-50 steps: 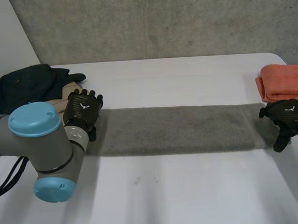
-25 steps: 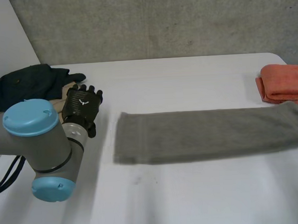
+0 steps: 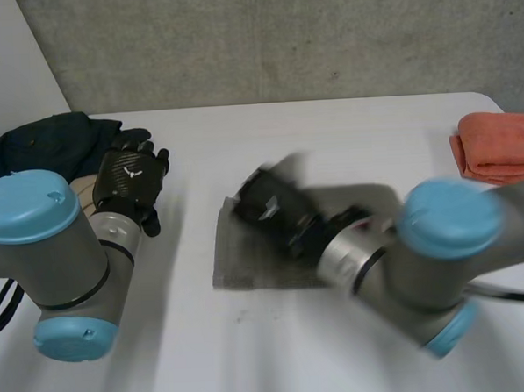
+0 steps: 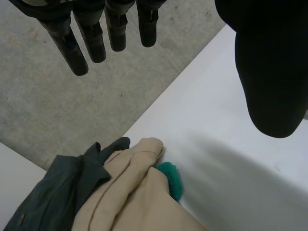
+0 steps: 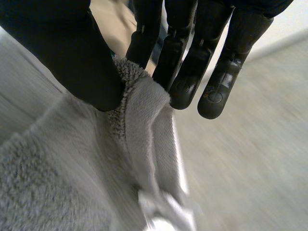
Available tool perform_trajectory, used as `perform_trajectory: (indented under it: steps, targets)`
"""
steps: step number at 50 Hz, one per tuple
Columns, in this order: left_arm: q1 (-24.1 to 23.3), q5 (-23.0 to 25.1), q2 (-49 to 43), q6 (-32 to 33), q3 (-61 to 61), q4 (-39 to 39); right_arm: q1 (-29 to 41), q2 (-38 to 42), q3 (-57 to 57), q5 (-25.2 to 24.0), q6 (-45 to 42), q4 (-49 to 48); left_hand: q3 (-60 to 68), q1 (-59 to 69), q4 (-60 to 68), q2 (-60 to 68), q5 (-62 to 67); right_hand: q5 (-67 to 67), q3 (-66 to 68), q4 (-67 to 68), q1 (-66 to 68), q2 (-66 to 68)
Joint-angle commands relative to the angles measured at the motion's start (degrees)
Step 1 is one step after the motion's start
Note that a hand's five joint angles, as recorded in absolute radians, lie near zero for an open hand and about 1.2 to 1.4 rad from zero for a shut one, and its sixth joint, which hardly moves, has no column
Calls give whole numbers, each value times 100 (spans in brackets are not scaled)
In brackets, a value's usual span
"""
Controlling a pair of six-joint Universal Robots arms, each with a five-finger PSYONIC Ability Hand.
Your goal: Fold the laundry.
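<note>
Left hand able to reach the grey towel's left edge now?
Probably yes: the left hand is open, bare table lies between it and the grey towel, though the right hand pinches it close by.

You have the towel [image 3: 248, 265] in the middle of the table [image 3: 329, 140], with the right hand [image 3: 267, 204] over its left end, pinching its edge. The clothes pile [image 3: 40, 146] lies far left, with the left hand [image 3: 131, 178] just beside it. The folded cloth [image 3: 497, 144] lies far right.
</note>
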Motion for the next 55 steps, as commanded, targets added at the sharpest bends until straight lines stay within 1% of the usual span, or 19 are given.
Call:
perform_trajectory:
  steps: [1,2,4,7,13,17,21,24,27,28,30,34,36,41,50,51,53,54,55]
  targets:
    - [-45,4,-67,-12,-66,9,456,728,-95,-46,-210,-137,-214,-162,-176,-175,-266,-1049,-1251,-1251,-404,-1215]
    - [-45,13,-76,-12,-58,17,448,632,-42,-10,-97,-111,-214,-162,-176,-175,-266,-3777,-3979,-3980,-3132,-3944]
    - [-45,13,-76,-12,-49,17,422,482,28,51,53,-110,-214,-162,-176,-175,-266,-5630,-5832,-5832,-4985,-5796]
    - [-63,13,-76,-12,13,26,45,192,186,297,606,-58,-214,-162,-176,-175,-266,-5630,-5832,-5832,-4985,-5796]
    - [-343,31,-85,-3,214,44,-1116,-634,626,834,2249,960,-214,-162,-176,-175,-266,-5630,-5832,-5832,-4985,-5796]
    - [-537,22,-181,-3,346,44,-1520,-696,880,816,2374,1638,-214,-162,-176,-175,-266,-5630,-5832,-5832,-4985,-5796]
    - [-669,13,-260,6,391,52,-2047,-670,1197,895,1944,1665,-214,-162,-176,-175,-266,-5559,-5761,-5761,-4913,-5725]
    - [-704,4,-287,-3,382,53,-2329,-574,1268,991,1349,1665,-214,-162,-176,-175,-266,-2893,-3095,-3095,-2247,-3059]
    - [-722,4,-305,-3,338,44,-2365,-442,1207,1158,943,1665,-214,-162,-176,-175,-266,-953,-1155,-1155,-308,-1119]
    - [-722,-4,-305,-3,312,35,-2347,-372,1145,1316,785,1665,-214,-162,-176,-175,-266,953,751,751,1598,787]
    - [-722,-5,-296,-3,286,17,-2339,-327,1040,1518,731,1648,-214,-162,-176,-175,-266,1370,1168,1168,2015,1204]
    - [-704,-5,-226,-3,215,0,-1909,-371,680,1949,660,1464,-214,-162,-176,-175,-266,1370,1168,1168,2015,1204]
    - [-678,-5,-173,-3,136,9,-1401,-380,382,2072,643,1323,-214,-162,-176,-175,-266,1370,1168,1168,2015,1204]
    - [-625,-5,3,-3,48,0,-406,-274,-111,2012,599,1068,-214,-162,-176,-175,-266,1370,1168,1168,2015,1204]
    - [-406,-13,152,-3,-137,9,1062,437,-95,879,-578,355,-214,-162,-176,-175,-266,1370,1168,1168,2015,1204]
    - [-397,-22,152,-12,-145,9,1133,525,-68,773,-605,356,-214,-162,-176,-175,-266,960,758,757,1605,793]
    - [-370,-31,152,-21,-145,17,1133,517,-59,746,-544,356,-214,-162,-176,-175,-266,-1218,-1420,-1421,-573,-1384]
    - [-370,-31,152,-29,-137,17,1133,508,-59,763,-492,347,-214,-162,-176,-175,-266,-2713,-2915,-2916,-2068,-2879]
    - [-370,-31,152,-47,-128,17,1098,465,-51,842,-265,347,-214,-162,-176,-175,-266,-5630,-5832,-5832,-4985,-5796]
